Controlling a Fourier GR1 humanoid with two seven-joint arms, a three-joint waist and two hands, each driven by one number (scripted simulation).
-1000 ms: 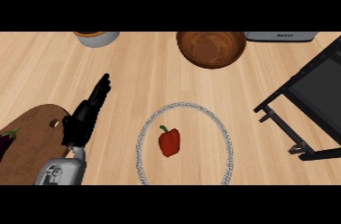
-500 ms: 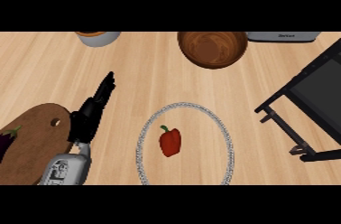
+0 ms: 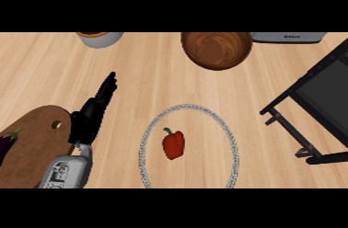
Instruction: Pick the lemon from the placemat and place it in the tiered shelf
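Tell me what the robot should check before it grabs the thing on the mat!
1. Lemon on placemat: not ok; a red pepper lies there instead.
2. Pepper free to grasp: ok, nothing touches it.
3. Left hand open: ok, fingers straight, left of the mat.
4. Right hand: cannot tell, not in view.
5. Shelf reachable: cannot tell; it stands at the right, partly cut off.

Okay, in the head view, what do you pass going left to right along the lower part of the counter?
Eggplant → wooden cutting board → left hand → red pepper on the round placemat → black tiered shelf.
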